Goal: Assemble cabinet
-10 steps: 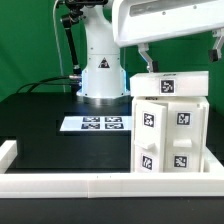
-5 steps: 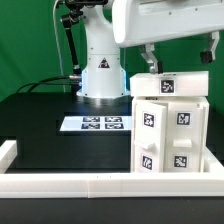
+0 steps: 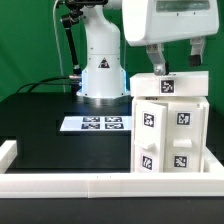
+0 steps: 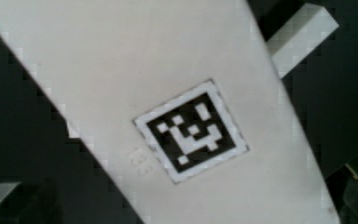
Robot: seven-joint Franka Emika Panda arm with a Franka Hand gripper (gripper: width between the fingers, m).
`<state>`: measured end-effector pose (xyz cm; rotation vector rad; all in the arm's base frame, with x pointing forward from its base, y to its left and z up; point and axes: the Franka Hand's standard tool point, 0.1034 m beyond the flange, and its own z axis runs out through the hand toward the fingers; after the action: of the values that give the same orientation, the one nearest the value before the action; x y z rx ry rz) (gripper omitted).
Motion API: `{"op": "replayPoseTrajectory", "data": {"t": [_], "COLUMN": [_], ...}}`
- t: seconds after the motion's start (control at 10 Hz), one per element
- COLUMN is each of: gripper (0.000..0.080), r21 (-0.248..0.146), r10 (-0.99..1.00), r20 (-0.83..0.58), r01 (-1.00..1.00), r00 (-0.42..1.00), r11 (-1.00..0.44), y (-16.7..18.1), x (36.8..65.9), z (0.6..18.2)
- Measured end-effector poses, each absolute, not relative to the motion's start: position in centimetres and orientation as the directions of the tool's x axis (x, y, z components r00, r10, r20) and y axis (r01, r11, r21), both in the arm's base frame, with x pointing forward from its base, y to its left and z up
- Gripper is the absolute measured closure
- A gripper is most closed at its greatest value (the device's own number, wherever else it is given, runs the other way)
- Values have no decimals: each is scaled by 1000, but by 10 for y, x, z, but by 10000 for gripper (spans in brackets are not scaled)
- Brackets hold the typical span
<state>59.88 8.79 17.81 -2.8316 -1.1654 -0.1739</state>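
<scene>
The cabinet (image 3: 168, 130), lower right of the exterior frame on the worktop (image 3: 45, 112), looks stiff, light and slick, best pinched across its top panel's (image 3: 168, 86) edges; the end effector (image 3: 173, 60) hangs wide open above it, apparently empty.

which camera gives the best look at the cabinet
The exterior view: the whole cabinet stands in frame, with several tags showing. The wrist view shows only a close, slightly blurred strip of one white panel carrying a single tag.
</scene>
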Motion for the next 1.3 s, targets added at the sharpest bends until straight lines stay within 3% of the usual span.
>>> {"op": "replayPoseTrajectory", "data": {"t": [0.3, 0.8, 1.0, 1.3], "gripper": [2, 2, 243, 240], "r21": [-3, -9, -8, -13], "r10": [816, 809, 803, 774], "r20": [121, 111, 112, 112], "r01": [822, 814, 809, 779], "r00": [565, 578, 585, 624], "r11": [-569, -580, -588, -627], "y": [85, 81, 80, 80], "x": [596, 590, 590, 591], "z": [172, 160, 160, 160]}}
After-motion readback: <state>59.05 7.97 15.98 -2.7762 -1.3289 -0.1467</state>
